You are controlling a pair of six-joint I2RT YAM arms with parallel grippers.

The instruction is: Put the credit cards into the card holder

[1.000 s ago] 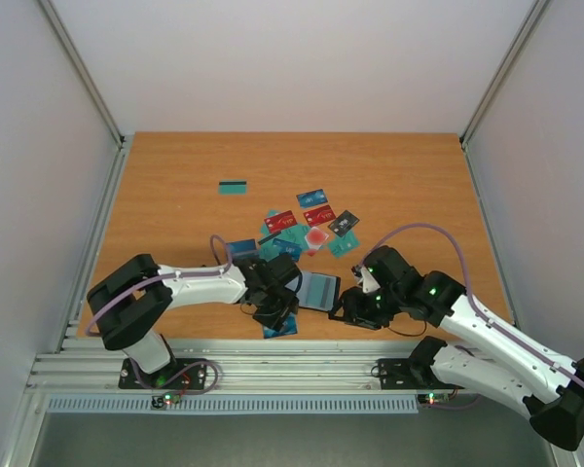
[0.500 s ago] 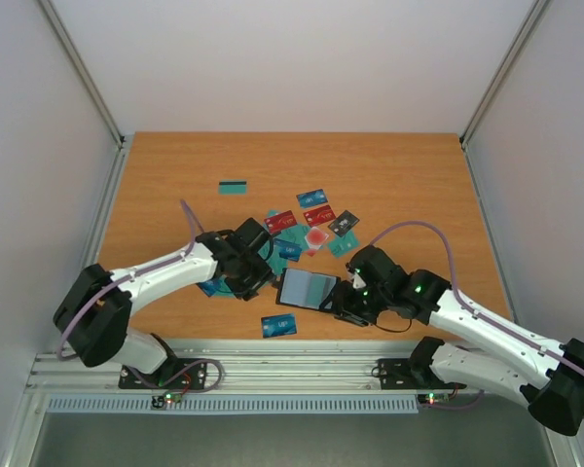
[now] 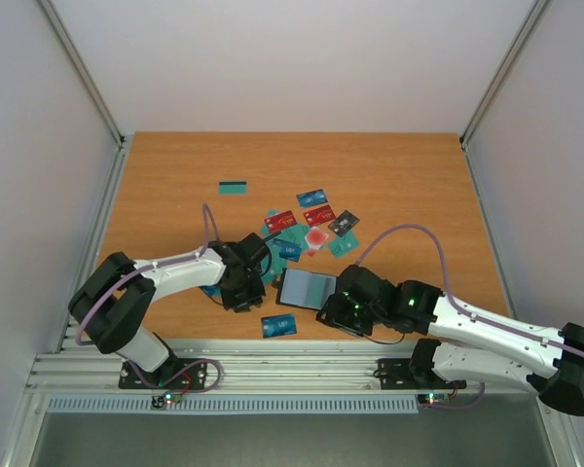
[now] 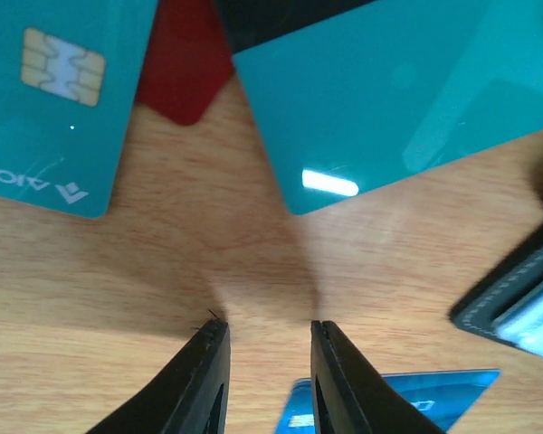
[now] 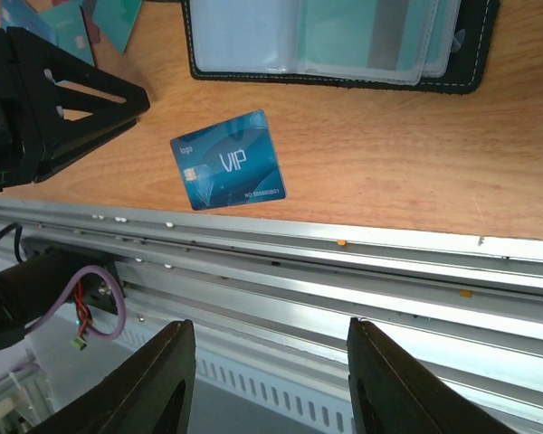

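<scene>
On the table (image 3: 419, 175), one teal card (image 3: 234, 187) lies alone toward the far left corner, well apart from the rest. The left gripper (image 4: 265, 324) hangs low over the wood toward the near edge. Its jaws stand a little apart, with wood and the edge of a blue card showing between them. Just ahead of its tips lies a plain teal card's corner (image 4: 398, 99), and a blue card (image 3: 278, 325) lies under it, near the near edge.

Right of that, the card holder (image 3: 307, 288) lies open and flat. The loose pile of cards (image 3: 307, 232) sits just beyond it, toward the middle. The right gripper (image 5: 269, 323) hovers by the holder's near side, over the wood near the table's near edge, jaws spread wide and empty.

The step in hand looks like fetching the next card, with nothing yet pinched. The card is thin and flat on the wood (little to bite on), so the next move probably calls for catching an edge before carrying it to a pocket.

Only the left wrist view shows the narrow gap. Only the right wrist view shows the holder's clear sleeves, with something teal and grey behind them. Only the top view shows the lone card.
</scene>
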